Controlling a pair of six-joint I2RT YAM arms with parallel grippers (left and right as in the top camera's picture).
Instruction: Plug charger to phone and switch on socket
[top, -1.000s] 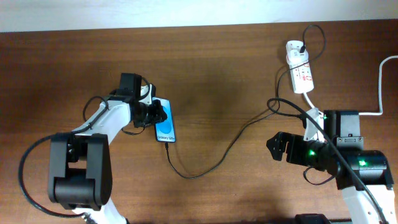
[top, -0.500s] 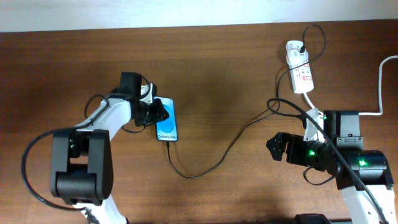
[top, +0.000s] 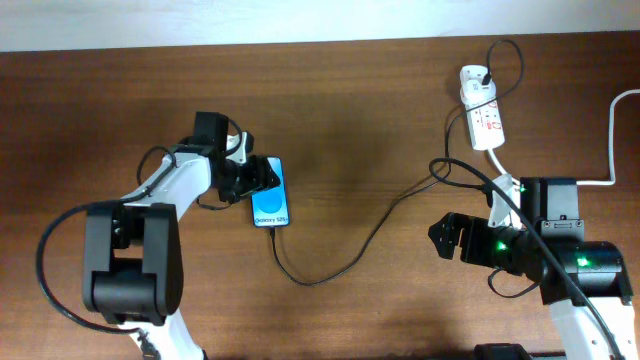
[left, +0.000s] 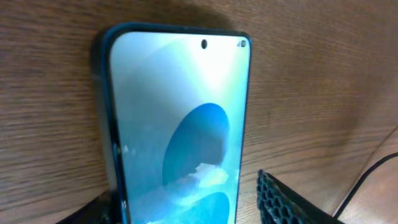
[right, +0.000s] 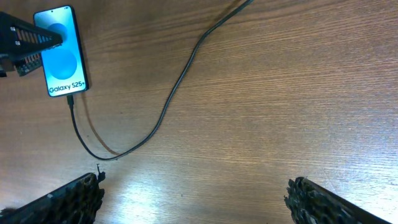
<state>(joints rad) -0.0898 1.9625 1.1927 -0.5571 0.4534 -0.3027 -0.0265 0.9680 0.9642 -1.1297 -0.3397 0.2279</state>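
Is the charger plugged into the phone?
Plugged in, it seems: the charger ends at the bottom edge of the phone, with its tip seated there.

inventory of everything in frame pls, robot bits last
phone: 1, black frame, blue screen lit, flat on the table, left of centre
charger: 1, thin black cable, from the phone's bottom end across the middle to the socket
socket: 1, white strip with red marks, top right
cord: 1, thick white, far right, off the socket
table: 1, brown wood, under everything
arms: 2, black and white, lower left and lower right
left tool: 1, black, open, at the phone's upper part
right tool: 1, black, open, lower right, nothing in it
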